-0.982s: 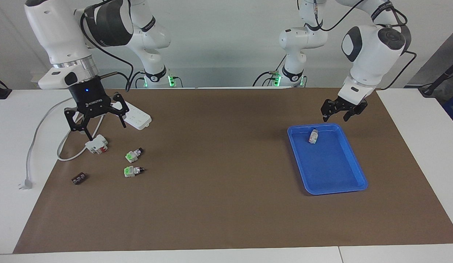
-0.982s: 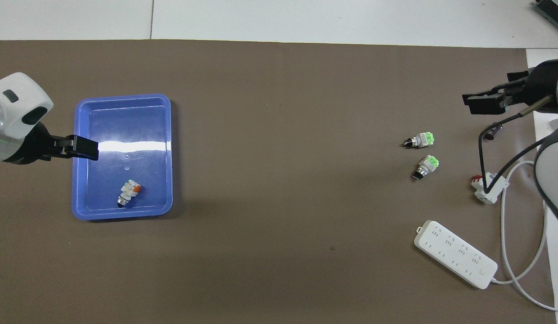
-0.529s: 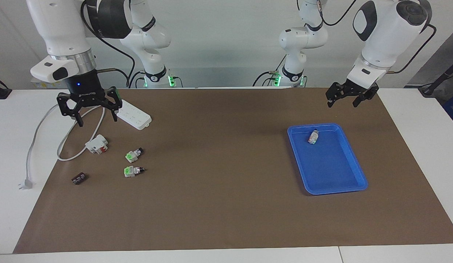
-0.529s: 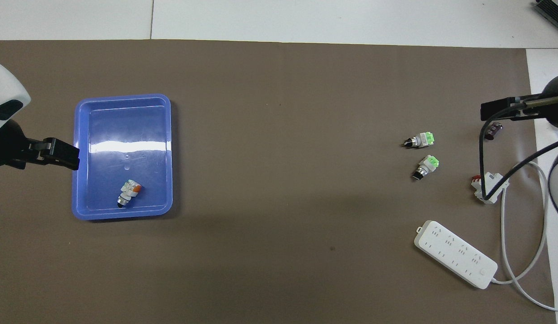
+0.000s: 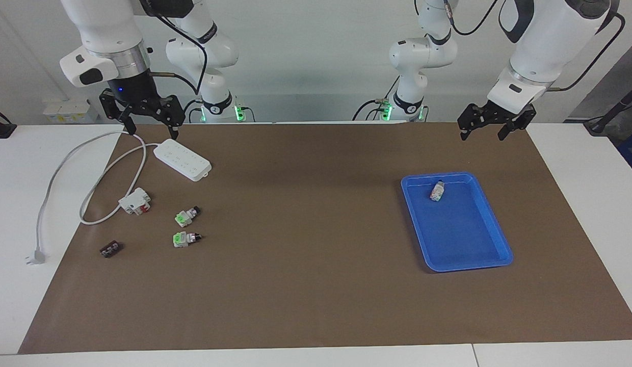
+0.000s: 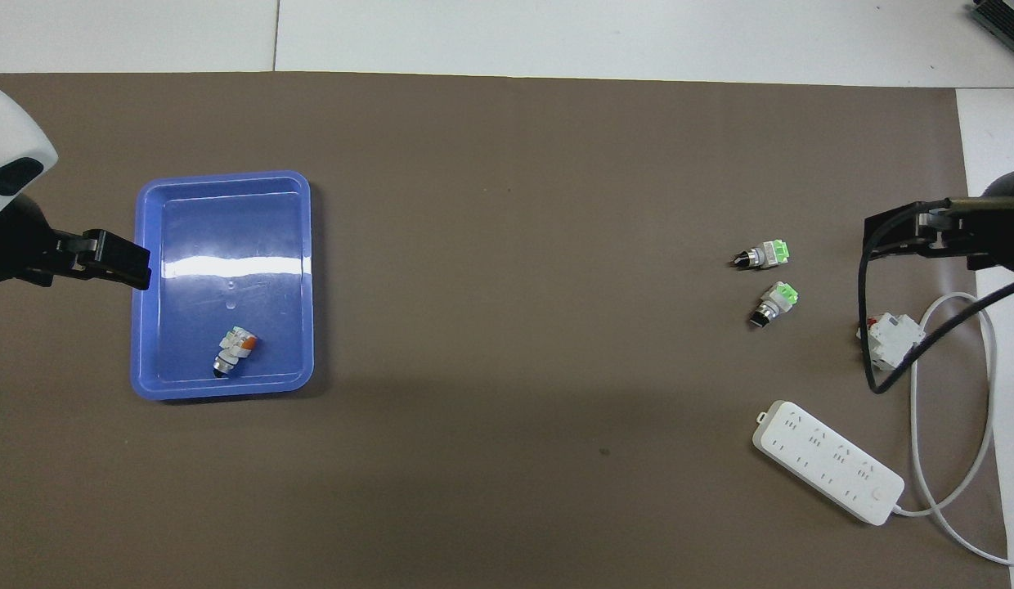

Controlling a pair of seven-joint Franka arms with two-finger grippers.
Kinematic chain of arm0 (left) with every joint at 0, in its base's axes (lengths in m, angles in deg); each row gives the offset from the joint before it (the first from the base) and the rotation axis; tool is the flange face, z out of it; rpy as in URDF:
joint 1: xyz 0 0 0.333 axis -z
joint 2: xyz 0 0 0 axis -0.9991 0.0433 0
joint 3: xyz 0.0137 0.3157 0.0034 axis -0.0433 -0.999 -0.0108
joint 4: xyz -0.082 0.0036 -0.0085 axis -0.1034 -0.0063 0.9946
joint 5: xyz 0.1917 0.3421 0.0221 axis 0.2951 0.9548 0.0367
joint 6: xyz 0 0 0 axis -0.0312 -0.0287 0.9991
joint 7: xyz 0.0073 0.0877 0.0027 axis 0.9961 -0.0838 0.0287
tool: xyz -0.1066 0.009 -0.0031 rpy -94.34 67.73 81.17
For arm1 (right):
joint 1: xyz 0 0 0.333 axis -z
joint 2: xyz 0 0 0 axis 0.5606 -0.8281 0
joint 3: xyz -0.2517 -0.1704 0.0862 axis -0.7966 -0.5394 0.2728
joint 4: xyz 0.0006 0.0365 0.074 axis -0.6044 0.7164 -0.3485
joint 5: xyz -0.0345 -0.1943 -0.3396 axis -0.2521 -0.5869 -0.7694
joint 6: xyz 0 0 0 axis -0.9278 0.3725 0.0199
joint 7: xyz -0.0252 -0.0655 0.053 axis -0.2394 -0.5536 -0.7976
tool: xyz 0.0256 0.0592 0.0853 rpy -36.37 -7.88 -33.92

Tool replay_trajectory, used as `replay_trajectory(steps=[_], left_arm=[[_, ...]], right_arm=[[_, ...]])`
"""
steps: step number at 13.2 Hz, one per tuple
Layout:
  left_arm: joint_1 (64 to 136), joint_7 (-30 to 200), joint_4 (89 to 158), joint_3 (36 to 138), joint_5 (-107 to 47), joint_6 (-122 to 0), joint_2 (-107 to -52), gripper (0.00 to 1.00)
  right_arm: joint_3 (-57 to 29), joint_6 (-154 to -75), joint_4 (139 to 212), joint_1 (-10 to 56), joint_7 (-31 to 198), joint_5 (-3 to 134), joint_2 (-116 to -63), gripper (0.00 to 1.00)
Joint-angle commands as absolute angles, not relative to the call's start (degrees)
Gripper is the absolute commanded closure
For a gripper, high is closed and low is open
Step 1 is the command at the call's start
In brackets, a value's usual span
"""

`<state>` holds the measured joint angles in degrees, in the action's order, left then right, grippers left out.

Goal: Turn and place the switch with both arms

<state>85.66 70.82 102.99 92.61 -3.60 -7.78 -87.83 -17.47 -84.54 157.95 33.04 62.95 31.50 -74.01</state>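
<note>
The switch, white with an orange end and a dark knob, lies on its side in the blue tray, in the tray's end nearer to the robots; it also shows in the overhead view in the tray. My left gripper hangs open and empty, raised high by the tray; in the overhead view it shows at the tray's rim. My right gripper is open and empty, raised high at its own end of the mat; it also shows in the overhead view.
Toward the right arm's end lie two green-ended switches, a white-and-red block, a small dark part, and a white power strip with a looped cable and plug.
Both grippers have risen, and the right one has drawn back toward the robots. The switch has not moved.
</note>
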Motion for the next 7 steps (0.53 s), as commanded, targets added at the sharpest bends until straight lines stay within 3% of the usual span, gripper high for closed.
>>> replay_trajectory(steps=[1,7], left_arm=[[85.76,70.19,103.44,92.53,-4.16,-9.6,-87.89,0.0],[85.76,70.28,105.12,92.44,-3.99,-12.15,-88.33,0.0]], right_arm=[[-17.72,-84.75,164.27,33.4,61.53,33.43,-68.99,0.0],[-21.31,-85.11,164.64,32.09,62.05,36.78,-68.9,0.0]])
